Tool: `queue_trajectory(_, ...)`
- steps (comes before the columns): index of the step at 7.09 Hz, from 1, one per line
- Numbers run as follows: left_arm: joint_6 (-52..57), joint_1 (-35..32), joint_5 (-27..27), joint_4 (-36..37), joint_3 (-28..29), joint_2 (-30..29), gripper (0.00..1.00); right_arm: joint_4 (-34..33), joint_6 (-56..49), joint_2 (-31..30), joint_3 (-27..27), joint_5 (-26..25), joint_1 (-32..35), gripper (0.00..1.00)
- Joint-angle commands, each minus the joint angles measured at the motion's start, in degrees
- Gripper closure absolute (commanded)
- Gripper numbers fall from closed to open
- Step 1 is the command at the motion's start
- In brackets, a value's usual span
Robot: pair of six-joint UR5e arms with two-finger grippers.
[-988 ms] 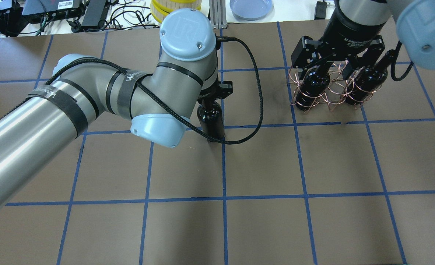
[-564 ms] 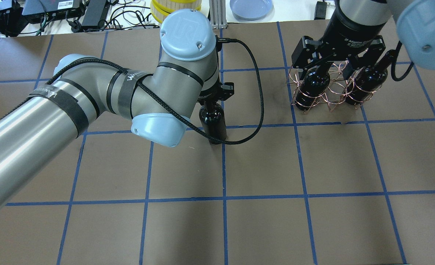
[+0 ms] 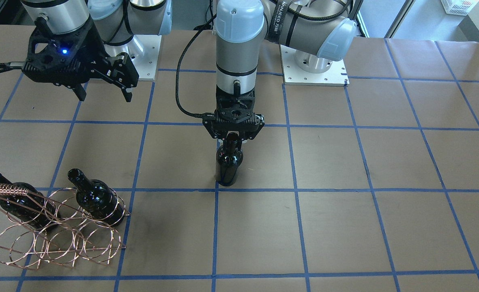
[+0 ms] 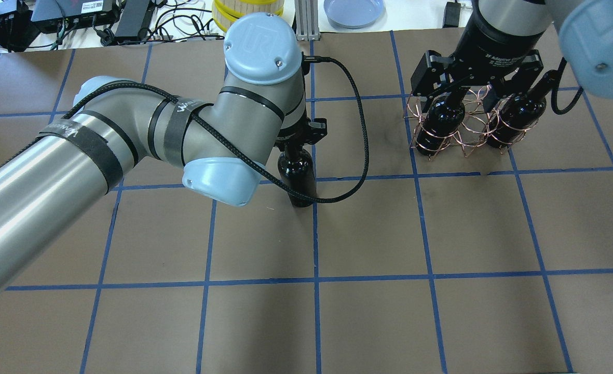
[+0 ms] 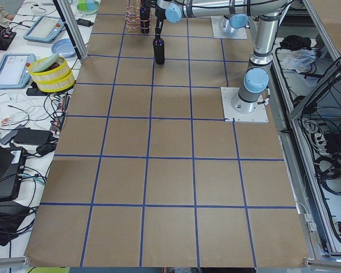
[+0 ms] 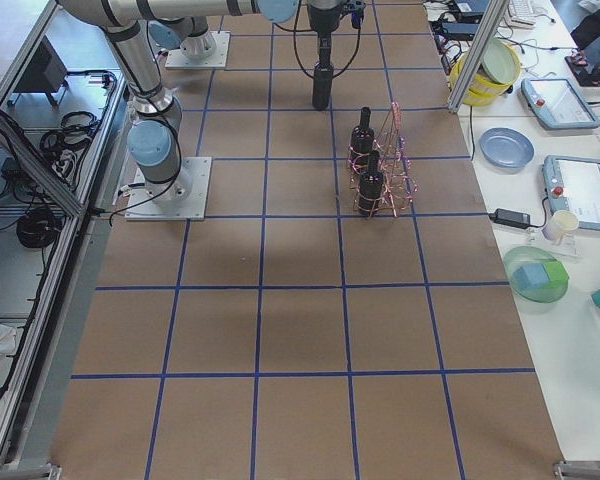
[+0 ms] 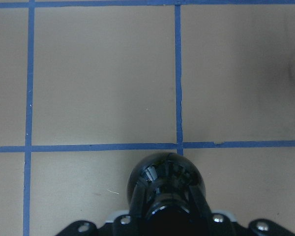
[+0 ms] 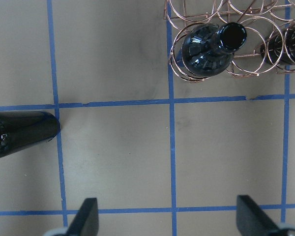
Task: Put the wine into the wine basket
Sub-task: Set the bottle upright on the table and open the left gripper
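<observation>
My left gripper (image 3: pixel 234 136) is shut on the neck of a near-black wine bottle (image 3: pixel 228 164) and holds it upright at the table's middle, its base at or just above the paper. The bottle also shows in the overhead view (image 4: pixel 298 174) and the left wrist view (image 7: pixel 164 179). The copper wire wine basket (image 3: pixel 56 239) stands to the robot's right and holds two more bottles (image 3: pixel 97 200), (image 3: pixel 16 198). My right gripper (image 3: pixel 104 96) is open and empty, above the table on the robot's side of the basket (image 4: pixel 464 127). Its wrist view shows both basket bottles (image 8: pixel 209 46).
Blue tape lines grid the brown paper. A yellow-banded round container (image 4: pixel 246 10), a blue plate (image 4: pixel 353 10) and cables lie beyond the far edge. The arms' base plates (image 3: pixel 314 67) sit at the robot's side.
The left arm has shifted slightly with the bottle in its grip, first a little right, then back left. The right gripper and the basket have not moved.
</observation>
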Motion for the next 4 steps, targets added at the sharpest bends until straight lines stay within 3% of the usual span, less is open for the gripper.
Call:
queue_trajectory(1,-0.07,0.0,-0.31,-0.15,-0.09,-0.03,1.0,0.0,0.09,0.0,0.0,-0.06,0.0,0.0)
queue_trajectory(2,0.1,0.0,-0.22,-0.32,-0.09,-0.03,0.83,0.0,0.09,0.0,0.0,0.11,0.0,0.0)
queue_trajectory(3,-0.07,0.0,-0.31,-0.32,-0.09,-0.2,0.25,0.0,0.09,0.0,0.0,0.2,0.0,0.0)
queue_trajectory(4,0.01,-0.08,-0.22,-0.32,-0.09,-0.03,0.04,0.0,0.09,0.0,0.0,0.11,0.0,0.0)
